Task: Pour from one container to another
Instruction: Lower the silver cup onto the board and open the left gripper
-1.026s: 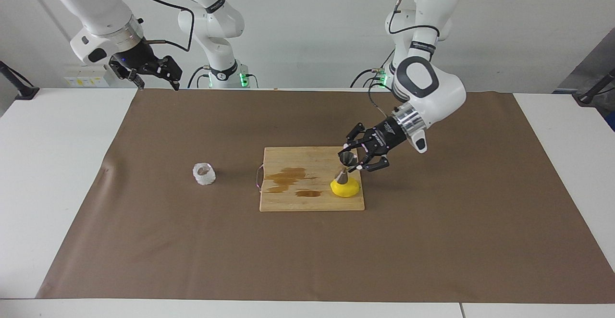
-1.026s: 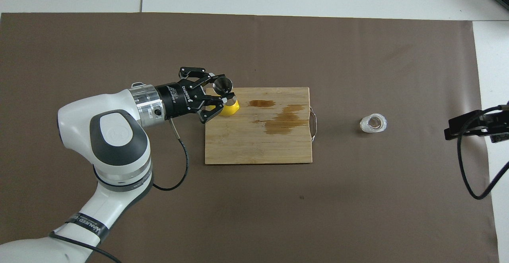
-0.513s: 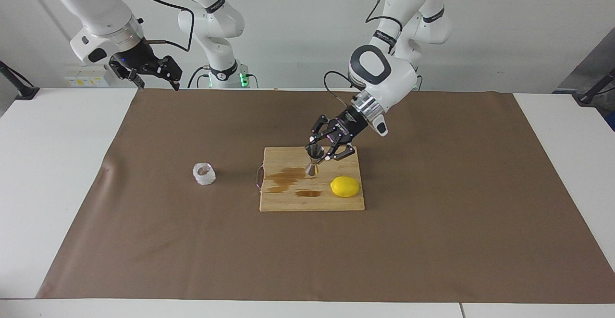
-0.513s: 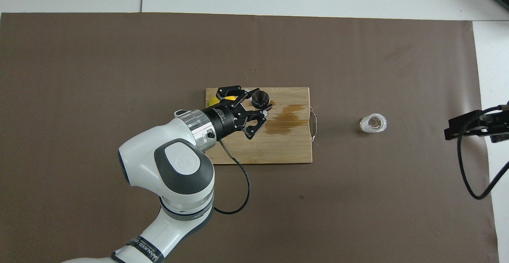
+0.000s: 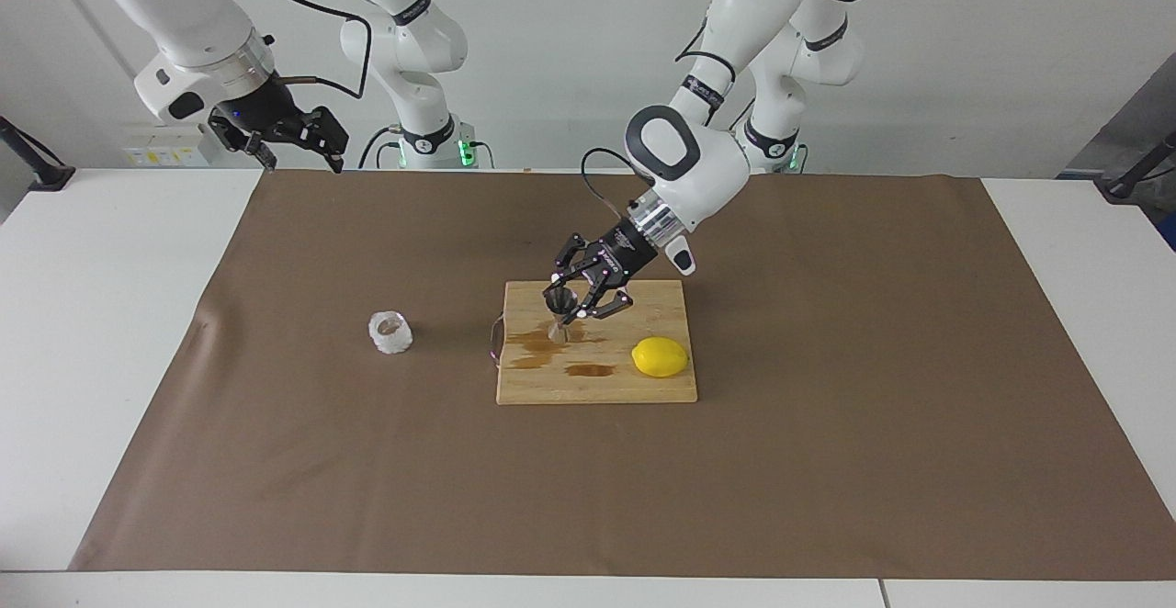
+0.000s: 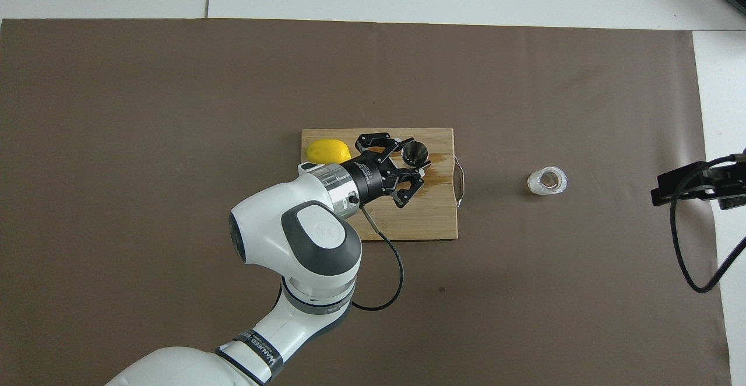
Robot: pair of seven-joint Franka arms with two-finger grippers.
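**Bench stock: jigger aloft, cup standing alone**

Right claw (image 5: 292, 141): fingers spread wide, empty, waiting over the bench edge at the right arm's end.
Frosty glass cup (image 5: 390, 332): upright on brown mat (image 5: 827, 461), apart from the board, toward the right arm's end; contents not discernible.
Steel jigger (image 5: 558, 307): pinched at the waist in left claw (image 5: 574, 305), upright, over the stained end of cutting board (image 5: 597, 388); inside dark.
Brown stains (image 5: 588, 370): on board surface.
Lemon (image 5: 660, 356): on board, toward the left arm's end, clear of the claw.
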